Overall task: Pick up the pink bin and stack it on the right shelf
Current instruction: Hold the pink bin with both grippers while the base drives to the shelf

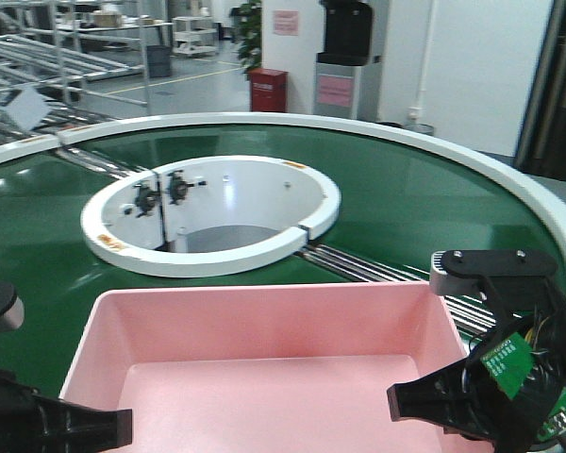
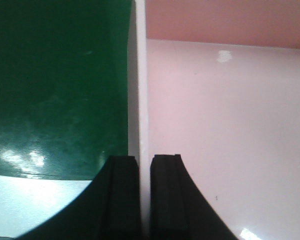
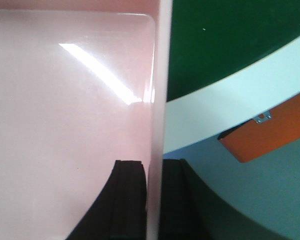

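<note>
We grip the shallow rectangular pale-pink plastic bin point(image 1: 264, 349) at six o'clock, at the green curved conveyor belt point(image 1: 406, 198); whether it is lifted off the belt, we cannot tell. The left end effector point(image 2: 145, 167) pinches its nine o'clock wall and the right end effector point(image 3: 154, 170) its three o'clock wall. Shelving remains, and the shelf is out of view.

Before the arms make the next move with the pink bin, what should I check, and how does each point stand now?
1. The left gripper clamps the left wall of the shallow pale-pink plastic bin: ok.
2. The right gripper clamps its right wall: ok.
3. The bin is empty: ok.
4. The bin is lifted off the curved green conveyor belt: cannot tell.
5. Sight of the target shelf: not ok, no view shows it.
</note>
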